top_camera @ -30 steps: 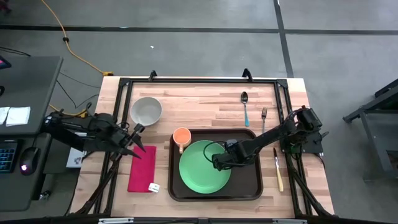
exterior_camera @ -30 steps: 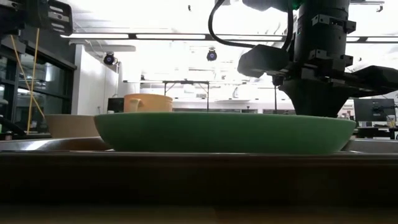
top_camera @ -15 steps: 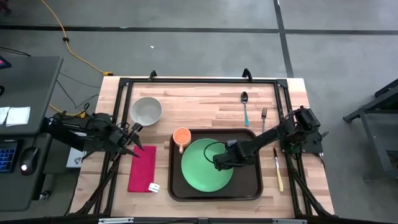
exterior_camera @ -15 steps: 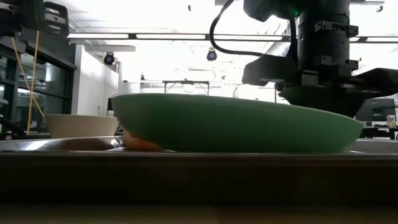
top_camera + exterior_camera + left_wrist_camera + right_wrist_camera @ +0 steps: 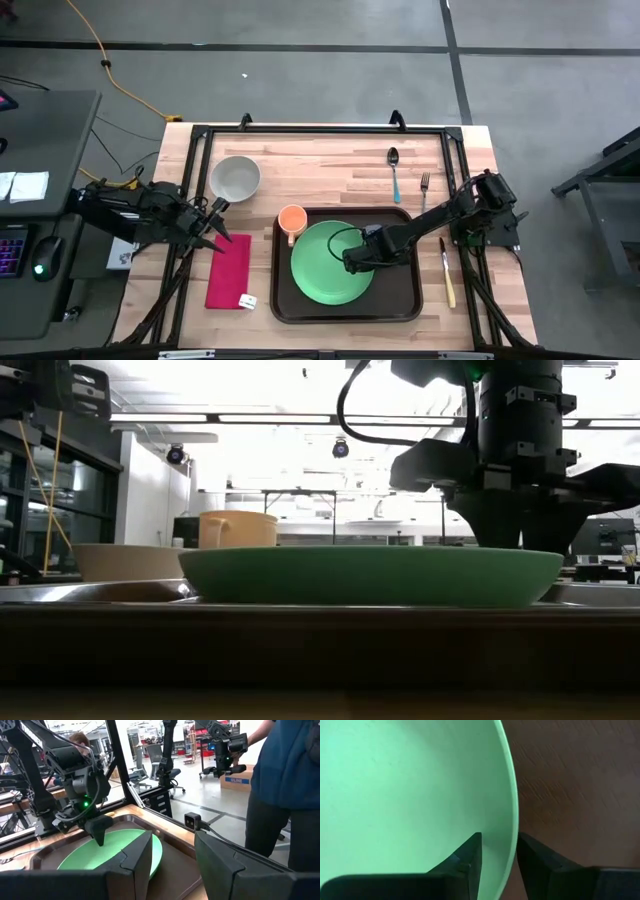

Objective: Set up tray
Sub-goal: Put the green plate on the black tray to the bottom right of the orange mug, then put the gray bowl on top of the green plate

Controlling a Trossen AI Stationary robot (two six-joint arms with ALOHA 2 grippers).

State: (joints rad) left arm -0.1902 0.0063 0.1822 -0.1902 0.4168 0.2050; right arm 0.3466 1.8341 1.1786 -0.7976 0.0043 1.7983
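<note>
The dark brown tray lies on the wooden table near its front edge. A round green plate rests flat on the tray's floor. An orange cup stands at the tray's far left corner. My right gripper points down over the plate's right side. It is open, one finger inside the plate's rim and one outside it, with a gap showing at the inner finger. My left gripper waits open at the table's left, level, above a red napkin.
A grey bowl stands at the far left. A spoon and a fork lie beyond the tray, and a knife lies to its right. A person stands in front of the table. A black frame rims the table.
My right gripper has opened at the plate's rim without moving away. The plate's left side tipped up half a second ago, hiding most of the cup in the low view. It has since dropped back flat onto the tray.
</note>
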